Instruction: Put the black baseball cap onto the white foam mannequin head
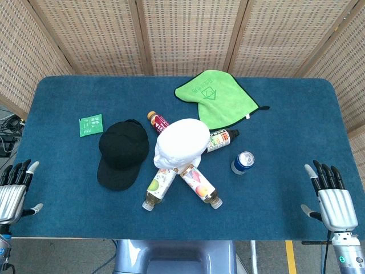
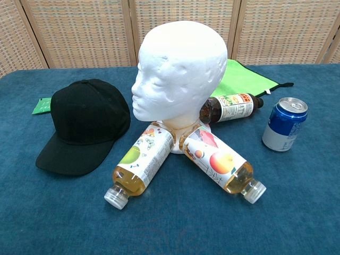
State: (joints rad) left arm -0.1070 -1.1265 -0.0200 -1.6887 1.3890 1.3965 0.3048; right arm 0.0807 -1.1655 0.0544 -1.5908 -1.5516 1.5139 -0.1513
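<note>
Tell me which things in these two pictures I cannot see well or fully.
- Hands: left hand and right hand appear only in the head view; the chest view misses both.
- Fourth bottle: hidden behind the foam head in the chest view.
- Green packet: print too small; the cap mostly covers it in the chest view.

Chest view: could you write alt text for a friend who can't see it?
A white foam mannequin head stands upright on a blue table, facing left toward a black baseball cap lying beside it. Drink bottles lie around its base, a blue can stands to the right, and a green cloth lies behind.
</note>
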